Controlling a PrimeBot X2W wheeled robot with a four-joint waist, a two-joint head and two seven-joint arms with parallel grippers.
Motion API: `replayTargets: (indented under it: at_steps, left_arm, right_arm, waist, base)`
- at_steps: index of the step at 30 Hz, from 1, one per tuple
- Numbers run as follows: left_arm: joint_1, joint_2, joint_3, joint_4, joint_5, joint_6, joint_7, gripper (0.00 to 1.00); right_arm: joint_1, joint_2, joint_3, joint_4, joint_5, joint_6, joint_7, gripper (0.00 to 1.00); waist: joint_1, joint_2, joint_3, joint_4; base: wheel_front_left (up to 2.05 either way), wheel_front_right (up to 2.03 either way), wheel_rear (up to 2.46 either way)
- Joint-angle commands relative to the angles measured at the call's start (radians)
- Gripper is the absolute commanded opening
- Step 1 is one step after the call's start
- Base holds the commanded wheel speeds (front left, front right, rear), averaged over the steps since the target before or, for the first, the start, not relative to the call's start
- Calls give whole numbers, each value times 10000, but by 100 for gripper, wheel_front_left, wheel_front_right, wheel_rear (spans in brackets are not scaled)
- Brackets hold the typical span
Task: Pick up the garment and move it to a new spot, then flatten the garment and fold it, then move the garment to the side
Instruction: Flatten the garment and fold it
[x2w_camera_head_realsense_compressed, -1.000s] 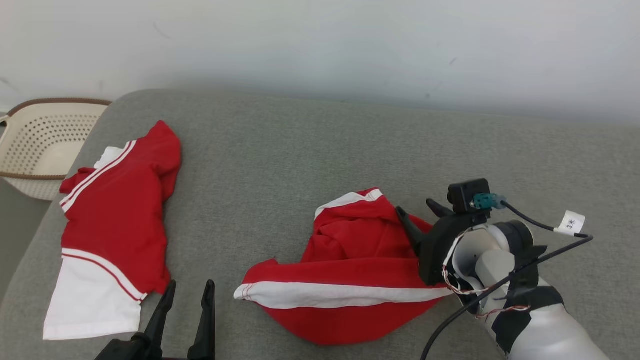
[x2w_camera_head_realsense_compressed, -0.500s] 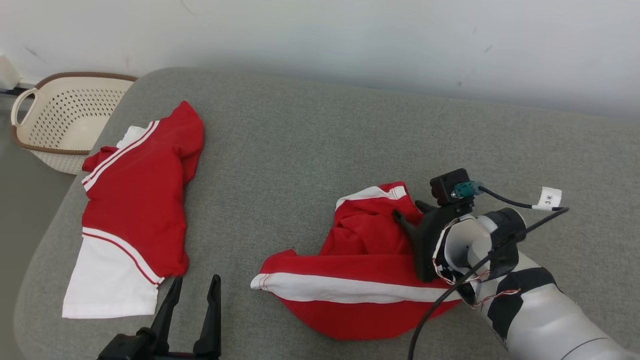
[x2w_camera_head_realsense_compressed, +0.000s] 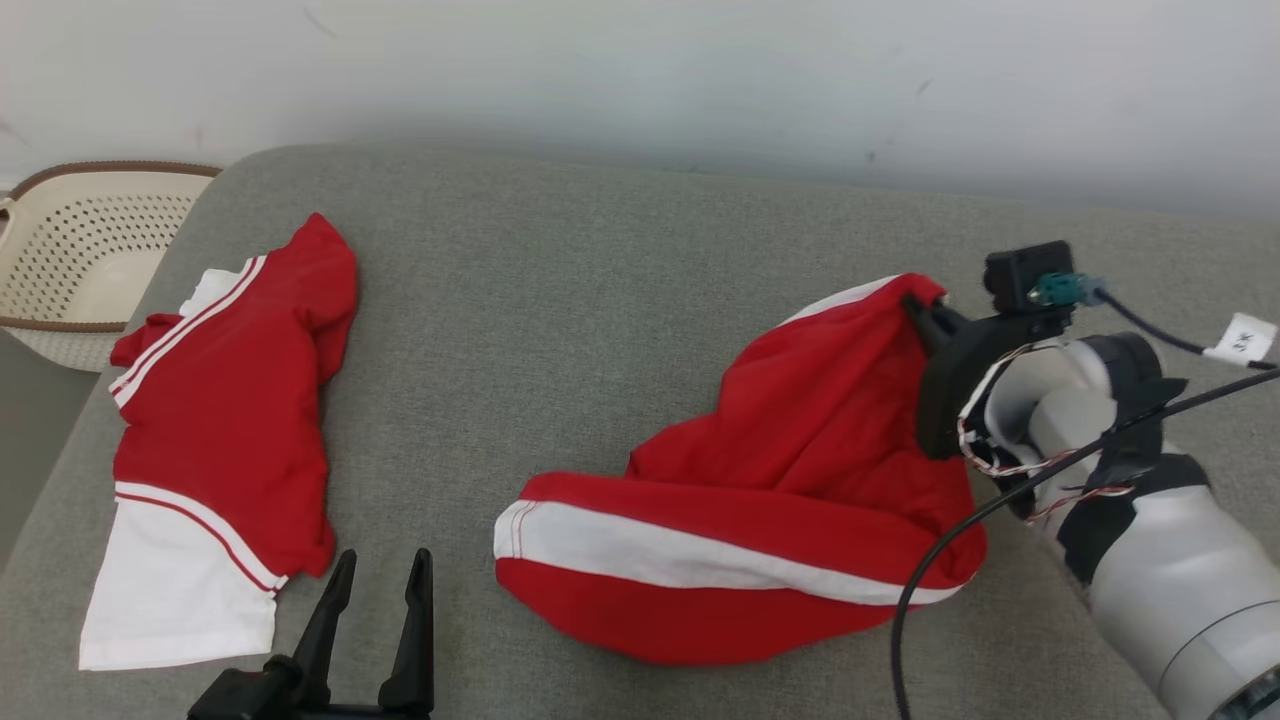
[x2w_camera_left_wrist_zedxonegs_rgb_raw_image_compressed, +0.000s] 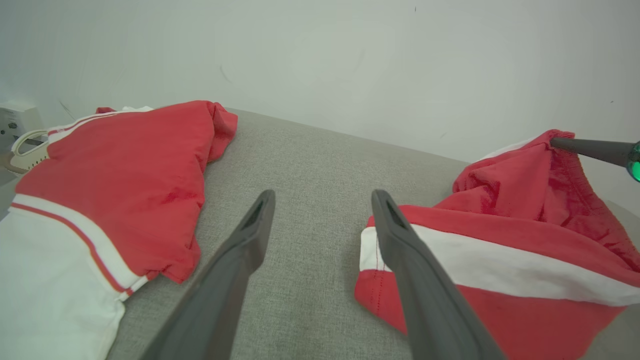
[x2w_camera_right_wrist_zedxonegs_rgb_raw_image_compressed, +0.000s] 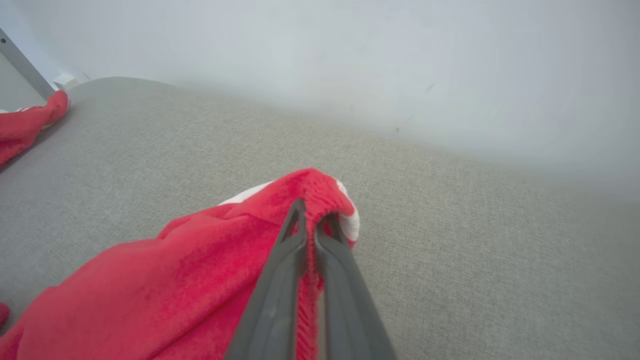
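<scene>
Red garment (x2w_camera_head_realsense_compressed: 800, 450), one broad white band running across it; the cushion (x2w_camera_head_realsense_compressed: 560, 300) is plain grey. Second garment (x2w_camera_head_realsense_compressed: 220, 420) is red as well, thin white stripes, a white panel at one end. Cream basket (x2w_camera_head_realsense_compressed: 80, 250), brown rim, dotted all over with holes.

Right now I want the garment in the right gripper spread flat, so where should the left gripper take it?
Grip the red garment at its white-banded left corner, coming in low from the left. That corner lies free on the cushion, facing the open left gripper, opposite the right gripper's pinch.
</scene>
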Motion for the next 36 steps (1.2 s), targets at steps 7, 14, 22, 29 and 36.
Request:
replayTargets:
  at_steps: [7, 14, 22, 29, 36]
  left_arm:
    - [-88, -29, -16, 101, 98, -84, -32, 100]
    - [-73, -37, 55, 190, 107, -104, -32, 100]
    - [143, -38, 98, 210, 131, -43, -32, 100]
    - [305, -38, 87, 182, 129, -15, -30, 100]
    - [472, -37, 358, 91, 200, 24, -31, 100]
  right_arm:
    - [-616, -432, -18, 630, 235, 4, -287, 0]
    - [-513, -231, 23, 1221, 360, 4, -412, 100]
    - [26, -101, 215, 1452, 668, 4, -273, 100]
    - [683, -311, 410, 1062, 1033, 4, -550, 100]
    - [1045, -429, 94, 515, 814, 4, -1795, 100]
  waist:
    - [-1, -1, 41, -119]
    - [-1, -1, -20, -92]
    - [-1, -1, -354, -514]
    - [-1, -1, -546, -975]
    - [-1, -1, -675, -1372]
  base:
    - [0, 0, 0]
    - [0, 0, 0]
    - [0, 0, 0]
    - [0, 0, 0]
    - [0, 0, 0]
